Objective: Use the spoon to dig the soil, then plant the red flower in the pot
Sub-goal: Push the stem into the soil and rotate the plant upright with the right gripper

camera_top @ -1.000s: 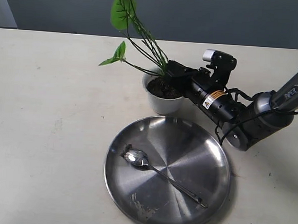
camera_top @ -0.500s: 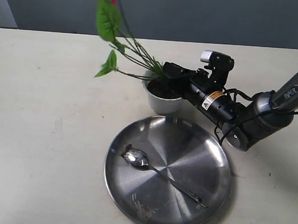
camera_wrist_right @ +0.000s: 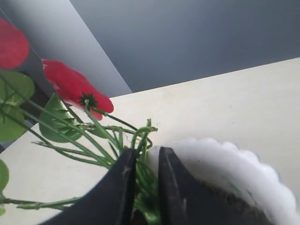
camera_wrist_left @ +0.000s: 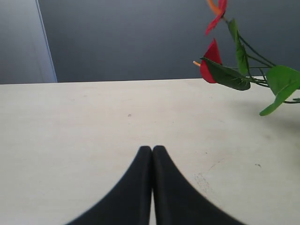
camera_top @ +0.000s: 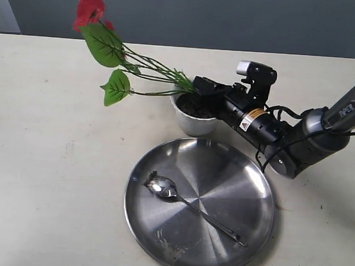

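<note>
Leaning sprig: the red flower (camera_top: 105,44) is tilting far over toward the left of the exterior view. Its green stems are fanning out low from the pot's rim, and its red blooms (camera_top: 88,9) are hanging out over bare table.
Stem bases: these are bunching at the edge of the pot, where the soil is meeting the scalloped rim.
Soil (camera_top: 194,106): dark and crumbly, it is filling the pot almost to the rim.
Pot (camera_top: 193,123): white and upright, it is standing on the table just beside the far rim of the steel plate.
Right gripper (camera_top: 198,85): it is reaching in over the pot's rim from the right. Its jaws are standing a little apart, with the stem bases passing through the narrow gap between them.
Right arm (camera_top: 267,129): it is stretching low across the table from the right edge.
Spoon (camera_top: 163,187): it is lying untouched inside the plate, bowl toward the left and handle running toward the near right rim. A few dark specks are sitting beside the bowl.
Steel plate (camera_top: 234,178): large and round, it is resting flat on the table, nearer the camera than the pot.
Left gripper (camera_wrist_left: 152,149): its fingers are pressing together with nothing between them, hanging over bare table well apart from the pot.
Table (camera_top: 45,162): pale and matt, it is carrying everything.
</note>
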`<action>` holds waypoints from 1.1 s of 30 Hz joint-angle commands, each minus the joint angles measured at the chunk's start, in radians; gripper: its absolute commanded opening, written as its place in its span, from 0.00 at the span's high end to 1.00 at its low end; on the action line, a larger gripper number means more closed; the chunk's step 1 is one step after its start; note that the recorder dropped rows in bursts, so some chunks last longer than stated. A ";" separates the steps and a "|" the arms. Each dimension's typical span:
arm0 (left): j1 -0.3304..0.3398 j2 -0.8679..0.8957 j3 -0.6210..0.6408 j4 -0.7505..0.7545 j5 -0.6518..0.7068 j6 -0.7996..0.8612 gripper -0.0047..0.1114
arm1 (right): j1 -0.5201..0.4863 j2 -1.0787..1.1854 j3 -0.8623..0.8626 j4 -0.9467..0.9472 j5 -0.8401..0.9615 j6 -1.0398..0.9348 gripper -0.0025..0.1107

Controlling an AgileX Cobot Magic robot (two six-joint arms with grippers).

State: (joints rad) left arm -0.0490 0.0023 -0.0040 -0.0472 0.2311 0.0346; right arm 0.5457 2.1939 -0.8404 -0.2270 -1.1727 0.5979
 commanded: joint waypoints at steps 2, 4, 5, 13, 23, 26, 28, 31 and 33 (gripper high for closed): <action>-0.003 -0.002 0.004 0.000 -0.013 -0.002 0.96 | -0.005 0.009 0.006 -0.015 0.105 -0.001 0.98; -0.003 -0.002 0.004 0.000 -0.013 -0.002 0.96 | -0.005 0.009 0.006 -0.020 0.103 -0.001 0.98; -0.003 -0.002 0.004 0.000 -0.013 -0.002 0.96 | -0.005 0.009 0.006 -0.026 0.103 -0.001 0.98; -0.003 -0.002 0.004 0.000 -0.013 -0.002 0.96 | -0.005 -0.025 0.006 -0.086 0.185 0.000 0.98; -0.003 -0.002 0.004 0.000 -0.013 -0.002 0.96 | -0.005 -0.090 0.006 -0.124 0.390 -0.004 0.98; -0.003 -0.002 0.004 0.000 -0.013 -0.002 0.96 | -0.005 -0.108 0.006 -0.143 0.428 -0.004 0.98; -0.003 -0.002 0.004 0.000 -0.013 -0.002 0.96 | -0.005 -0.121 0.006 -0.156 0.454 -0.004 0.98; -0.003 -0.002 0.004 0.000 -0.013 -0.002 0.96 | -0.005 -0.140 -0.009 -0.185 0.520 -0.004 0.98; -0.003 -0.002 0.004 0.000 -0.013 -0.002 0.96 | 0.000 -0.143 -0.051 -0.243 0.622 0.010 0.98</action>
State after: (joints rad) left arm -0.0490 0.0023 -0.0040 -0.0472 0.2311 0.0346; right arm 0.5457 2.0510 -0.8619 -0.3880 -0.7330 0.5980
